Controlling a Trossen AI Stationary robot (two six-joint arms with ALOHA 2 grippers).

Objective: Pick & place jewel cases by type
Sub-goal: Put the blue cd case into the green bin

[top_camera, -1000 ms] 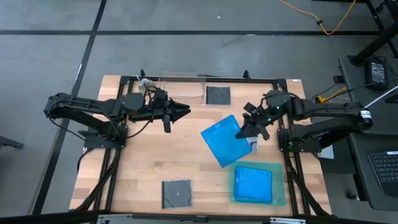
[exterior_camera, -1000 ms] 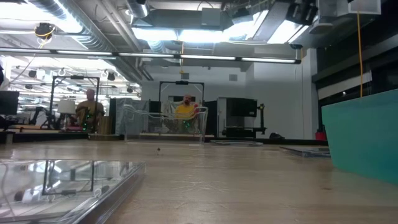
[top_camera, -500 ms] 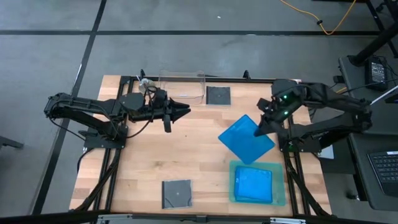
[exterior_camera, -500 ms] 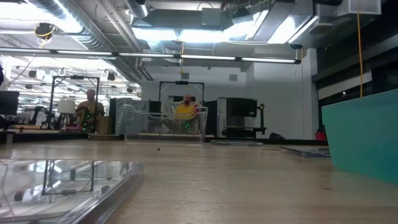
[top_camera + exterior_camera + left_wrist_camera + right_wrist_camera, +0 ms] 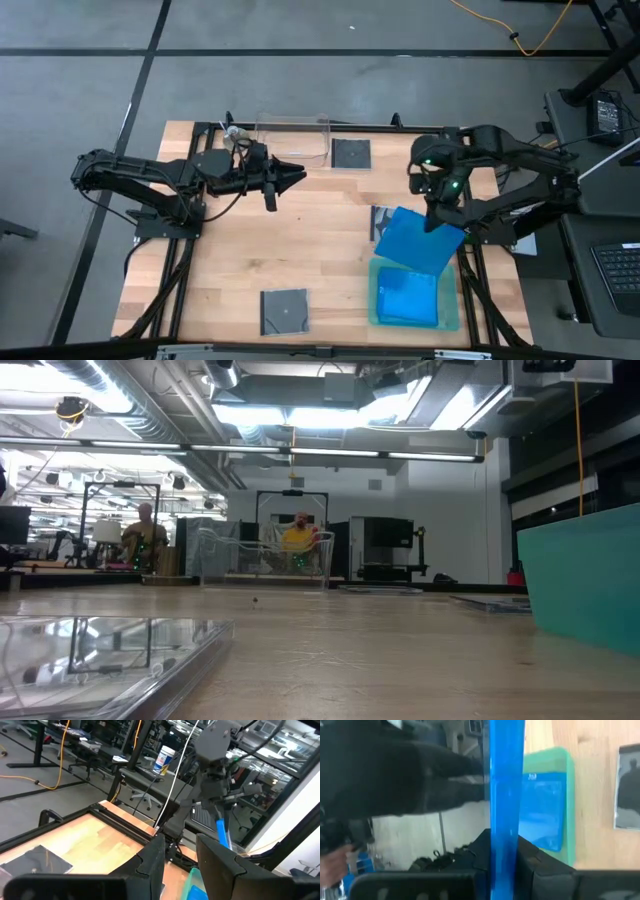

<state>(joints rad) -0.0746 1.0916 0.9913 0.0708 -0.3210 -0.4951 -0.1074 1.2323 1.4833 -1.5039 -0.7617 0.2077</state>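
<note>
High view: pale wooden table [image 5: 300, 250] on grey floor, right gripper [image 5: 437, 222] jaws pinching blue case [image 5: 415, 241], left gripper [image 5: 296, 174] jaws apart.

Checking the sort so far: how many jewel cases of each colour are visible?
Blue cases: 2 (held case in the right gripper, tray case in the green tray)
Dark cases: 3 (far case, near case, half-covered case)
Total: 5

Level across the wooden table [image 5: 400, 660]: a clear jewel case [image 5: 100, 650] lying flat near left, teal-green tray wall [image 5: 585, 575] at right, clear tub [image 5: 265, 560] at the far edge, two people [image 5: 145, 535] in the room behind.
</note>
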